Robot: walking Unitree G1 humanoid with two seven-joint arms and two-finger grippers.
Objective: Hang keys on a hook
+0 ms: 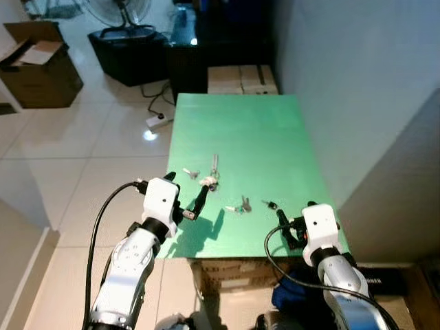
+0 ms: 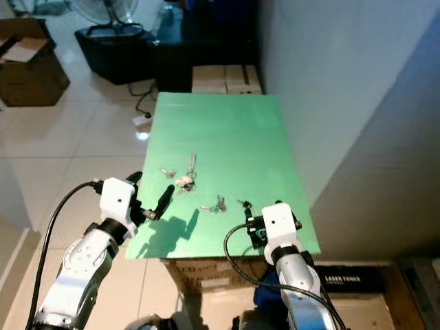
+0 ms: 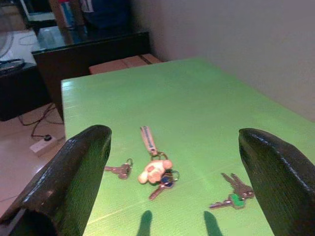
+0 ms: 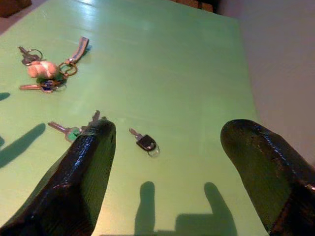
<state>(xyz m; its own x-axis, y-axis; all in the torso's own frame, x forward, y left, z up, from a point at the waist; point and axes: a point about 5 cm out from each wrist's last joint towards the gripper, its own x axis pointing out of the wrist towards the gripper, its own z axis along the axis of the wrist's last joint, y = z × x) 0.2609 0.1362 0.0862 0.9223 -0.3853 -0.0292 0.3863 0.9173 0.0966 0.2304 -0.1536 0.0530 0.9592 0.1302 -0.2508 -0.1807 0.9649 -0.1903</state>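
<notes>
Four sets of keys lie on the green table (image 1: 254, 124): a pink-charm bunch (image 1: 208, 181) mid-table, a green-tagged set (image 1: 240, 205) nearer. The left gripper (image 1: 184, 196) hovers at the near left edge, fingers apart; the right gripper (image 1: 284, 225) at the near right, also spread.

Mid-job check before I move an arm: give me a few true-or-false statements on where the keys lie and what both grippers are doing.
1. All key sets lie on the green table. True.
2. The left gripper holds the keyring with the pink charm. False: its fingers are open and empty, and the keyring lies on the table ahead of them.
3. The right gripper is open above the table's near edge. True.
4. The small black key hangs from a hook. False: it lies flat on the table.
5. A single key lies beside the charm keyring. True.
</notes>
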